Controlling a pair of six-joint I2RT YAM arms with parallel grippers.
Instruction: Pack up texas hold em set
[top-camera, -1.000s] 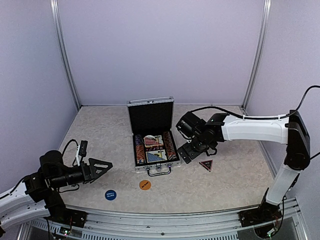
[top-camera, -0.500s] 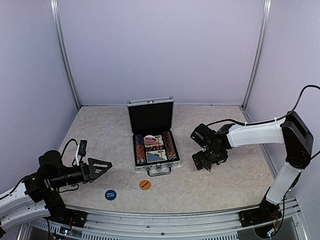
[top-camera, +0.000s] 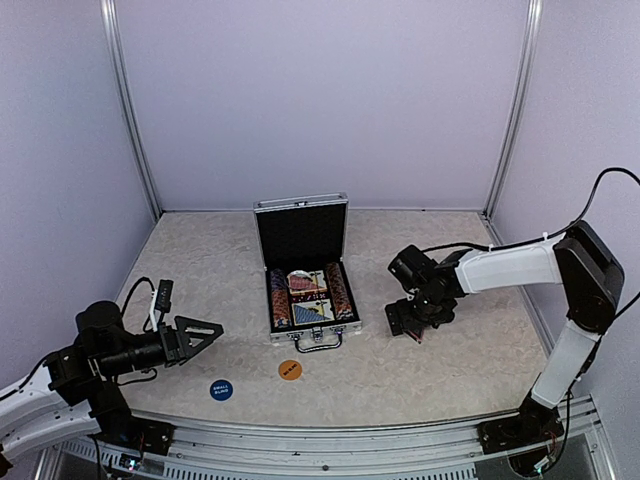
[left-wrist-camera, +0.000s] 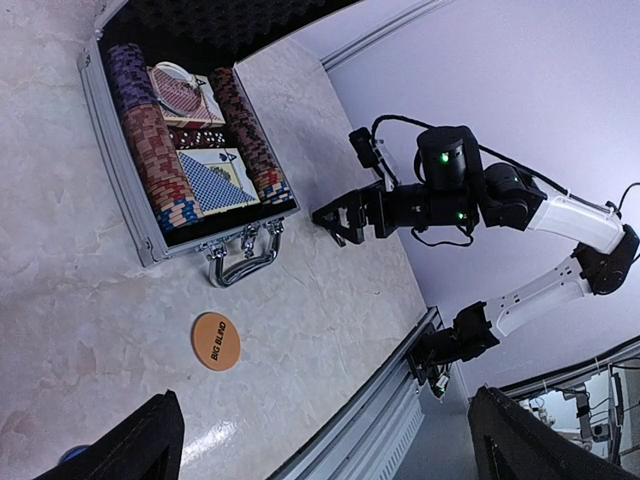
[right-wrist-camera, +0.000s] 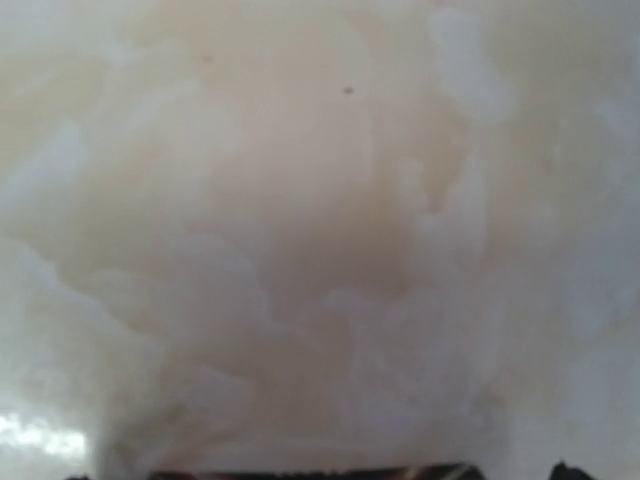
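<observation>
Pale marbled bench (top-camera: 200, 260), lilac walls (top-camera: 320, 100). Right tool (top-camera: 407, 322) is spread wide and nose-down almost on the bench, right of the case (top-camera: 300, 235); a flat triangle lies under it. Anything flat there might skid off, or the tool could scrape. Left tool (top-camera: 212, 335) hangs wide, empty. Case sits mid-bench, lid up, chips (left-wrist-camera: 160, 150) and cards (left-wrist-camera: 215, 180) inside. Orange disc (left-wrist-camera: 216, 341) reads BIG BLIND, blue disc (top-camera: 221, 389) SMALL BLIND.

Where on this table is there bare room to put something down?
Bare table lies between the open case and the left wall, behind its lid, and at the near right, between the right gripper and the front rail. It is crowded before the case, with the orange disc, the blue disc and the left gripper.
</observation>
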